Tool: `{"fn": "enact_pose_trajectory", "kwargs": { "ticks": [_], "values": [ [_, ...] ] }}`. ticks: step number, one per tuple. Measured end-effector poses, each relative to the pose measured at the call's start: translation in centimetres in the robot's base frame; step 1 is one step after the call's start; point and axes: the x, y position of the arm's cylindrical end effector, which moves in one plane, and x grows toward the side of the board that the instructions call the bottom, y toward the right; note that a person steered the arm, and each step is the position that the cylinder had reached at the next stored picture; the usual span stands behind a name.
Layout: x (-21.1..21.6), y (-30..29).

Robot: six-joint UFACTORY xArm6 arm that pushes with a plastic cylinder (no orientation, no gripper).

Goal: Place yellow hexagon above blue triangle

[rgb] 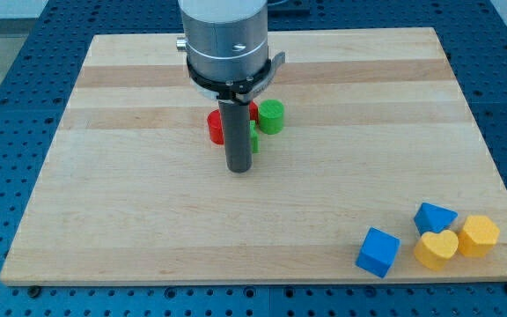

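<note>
The yellow hexagon (480, 235) lies at the board's bottom right, touching a yellow heart (436, 249) on its left. The blue triangle (434, 217) sits just above the heart, to the upper left of the hexagon. A blue cube (378, 252) lies further left. My tip (238, 168) stands near the middle of the board, far to the left of these blocks, just below a cluster of red and green blocks.
A red block (216, 128), a green cylinder (271, 116) and another green block (253, 136), partly hidden by the rod, sit around the rod. A red bit (253, 112) shows behind it. The wooden board (130, 220) lies on a blue perforated table.
</note>
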Motion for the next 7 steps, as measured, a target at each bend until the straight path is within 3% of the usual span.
{"fn": "enact_pose_trajectory", "kwargs": {
  "ticks": [1, 2, 3, 5, 7],
  "values": [
    [-1.7, 0.2],
    [-4.7, 7.1],
    [-5.4, 18.7],
    [-5.2, 35.3],
    [-3.9, 38.1]
  ]
}}
